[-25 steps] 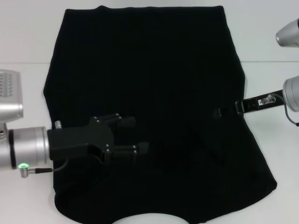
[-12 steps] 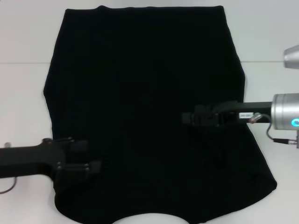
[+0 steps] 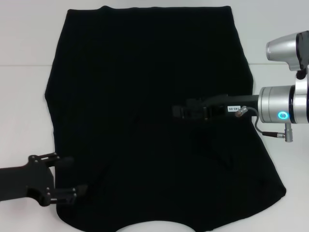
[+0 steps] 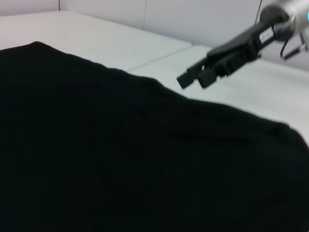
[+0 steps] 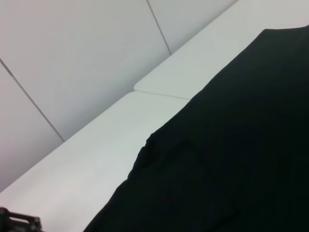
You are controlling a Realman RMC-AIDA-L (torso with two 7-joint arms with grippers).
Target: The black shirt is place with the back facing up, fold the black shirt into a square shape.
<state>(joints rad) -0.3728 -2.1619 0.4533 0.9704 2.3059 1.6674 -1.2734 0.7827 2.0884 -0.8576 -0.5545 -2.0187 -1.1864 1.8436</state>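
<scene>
- A large matte black soft-fabric T-shirt (image 3: 149, 116) lies spread flat on the white bench (image 3: 24, 38), covering most of the head view's middle; its hem runs along 12 o'clock and its curved neckline sits at 6 o'clock
- The left gripper (image 3: 68, 176) reaches in from 8 o'clock, level with the shirt's near left edge; its jaws are spread apart, nothing between them
- The right gripper (image 3: 179, 111) extends from 3 o'clock over the shirt's centre, above the cloth; its jaws are open, holding no fabric
- From the left wrist camera, the right gripper (image 4: 190, 77) hangs above the shirt's far edge
</scene>
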